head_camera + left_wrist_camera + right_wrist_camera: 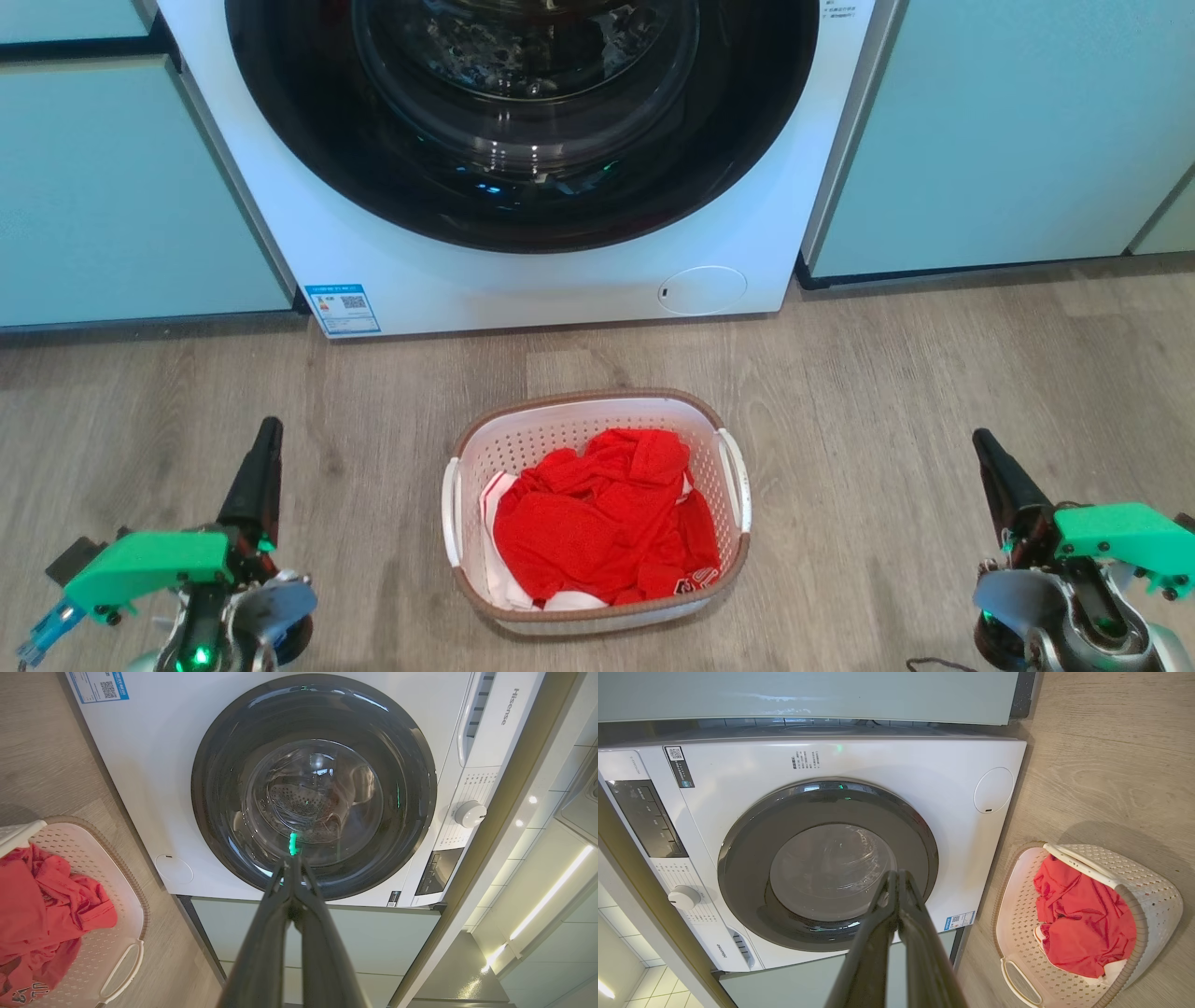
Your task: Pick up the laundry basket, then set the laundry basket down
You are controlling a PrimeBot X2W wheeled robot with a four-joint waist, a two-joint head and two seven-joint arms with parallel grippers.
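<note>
Item: small white perforated plastic laundry basket (551, 441), brown woven-look rim, on grey wood-grain floor (887, 373) before white front-loading washing machine (523, 280). Contents: crumpled red garments (597, 523), some white cloth. left tool (269, 434), right tool (983, 446): clenched, empty, flanking, well apart.

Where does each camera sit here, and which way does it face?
Head: atop the robot, looking forward and down at the laundry basket on the floor before the washing machine; left hand and right hand at the lower corners.
Left wrist: on the left arm, facing the machine's door along its shut fingers.
Right wrist: on the right arm, facing the door likewise.
Shared: all three see basket and machine.
</note>
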